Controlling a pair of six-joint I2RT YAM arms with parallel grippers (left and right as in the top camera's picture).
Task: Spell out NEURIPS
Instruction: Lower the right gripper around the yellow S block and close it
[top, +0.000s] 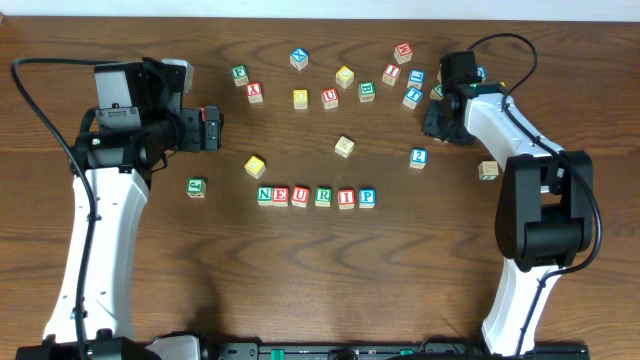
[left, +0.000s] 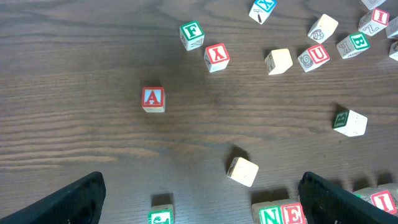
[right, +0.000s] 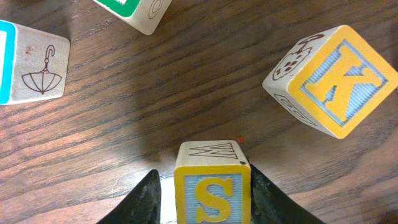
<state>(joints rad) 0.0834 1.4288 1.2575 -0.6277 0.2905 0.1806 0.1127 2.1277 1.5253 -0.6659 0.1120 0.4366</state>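
Overhead: the NEURIP row (top: 316, 196) of six cubes lies mid-table between the arms. The right gripper (top: 438, 108) is down among loose cubes (top: 391, 73) at far right.

Left wrist: the left gripper (left: 205, 202) gapes wide — empty.

Right wrist: fingers (right: 144, 199) closely flank the yellow S cube (right: 212, 186) — whether they grip it, I cannot tell.

cube row (top: 316, 196) reading NEURIP, yellow S cube (right: 212, 193), yellow K cube (right: 333, 81), red A cube (left: 153, 98), green F cube (left: 192, 33)
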